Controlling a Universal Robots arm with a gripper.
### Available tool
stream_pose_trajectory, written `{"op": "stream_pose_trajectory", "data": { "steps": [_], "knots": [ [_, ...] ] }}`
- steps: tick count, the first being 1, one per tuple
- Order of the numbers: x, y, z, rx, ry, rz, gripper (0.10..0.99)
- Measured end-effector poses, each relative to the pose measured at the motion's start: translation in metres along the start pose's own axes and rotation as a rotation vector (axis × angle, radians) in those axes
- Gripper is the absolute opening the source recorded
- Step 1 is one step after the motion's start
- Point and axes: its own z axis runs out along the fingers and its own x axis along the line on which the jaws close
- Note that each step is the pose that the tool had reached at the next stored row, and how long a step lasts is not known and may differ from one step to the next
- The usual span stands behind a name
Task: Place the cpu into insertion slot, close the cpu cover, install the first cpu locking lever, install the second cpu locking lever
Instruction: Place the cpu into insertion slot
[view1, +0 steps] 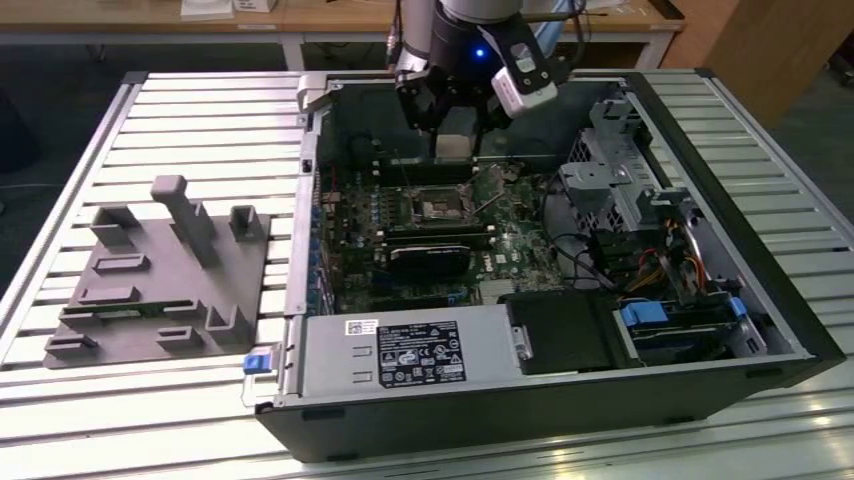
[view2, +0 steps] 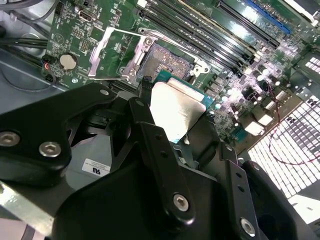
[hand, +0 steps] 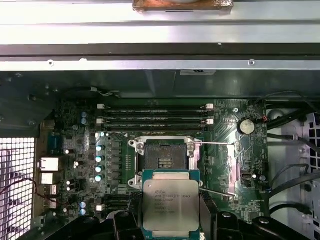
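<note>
The cpu (hand: 171, 202), silvery-tan top up, is clamped by its opposite edges in the pincer (view2: 177, 120) and hangs over the green motherboard (hand: 75, 130), not yet seated. The insertion slot (hand: 162, 159) lies just past the chip's free edge, on the side towards the long black memory slots (hand: 155, 114). In the first wrist view the chip's edges run roughly square with the slot's metal rim. How high the chip rides above the board cannot be told.

In the second wrist view the cpu cover (view2: 117, 50) appears swung up on its hinge, leaving the slot's dark contact field bare. Two thin locking levers (hand: 216, 144) stand out to one side of the slot, apparently released. A coin battery (hand: 245, 126) sits just beyond them.

In the exterior view the arm reaches down into an open black computer case (view1: 534, 410), working over the far part of the board with the slot nearer the camera. The case lies on a slatted metal desk (view1: 200, 130). A gray moulded fixture (view1: 147, 270) rests close beside it, on the exterior view's left.
</note>
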Motion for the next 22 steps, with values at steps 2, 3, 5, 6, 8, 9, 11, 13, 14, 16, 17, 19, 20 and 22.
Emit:
{"op": "stream_pose_trajectory", "data": {
  "steps": [2,3,5,6,8,9,11,13,14,16,17,19,20,22],
  "knots": [
    [-0.0001,-0.0002,0.0027,0.000,0.0000,0.000,0.541],
    [-0.0001,-0.0003,0.0040,0.000,0.0000,0.000,0.541],
    [-0.0001,-0.0005,0.0064,0.000,0.0000,0.000,0.541],
    [-0.0001,-0.0007,0.0077,0.000,-0.0001,0.000,0.541],
    [0.0002,-0.0009,0.0104,0.000,-0.0006,0.000,0.541],
    [0.0004,-0.0011,0.0118,0.000,-0.0012,0.000,0.541],
    [0.0006,-0.0015,0.0145,0.000,-0.0028,0.000,0.541],
    [0.0008,-0.0020,0.0177,0.000,-0.0050,0.000,0.541],
    [0.0008,-0.0022,0.0194,0.000,-0.0062,-0.001,0.541],
    [0.0010,-0.0027,0.0230,0.000,-0.0088,-0.001,0.541],
    [0.0011,-0.0030,0.0247,0.000,-0.0101,-0.001,0.541],
    [0.0012,-0.0035,0.0282,0.000,-0.0125,-0.001,0.541],
    [0.0013,-0.0038,0.0299,0.000,-0.0137,-0.001,0.541],
    [0.0014,-0.0042,0.0333,0.000,-0.0162,-0.001,0.541]
  ]
}}
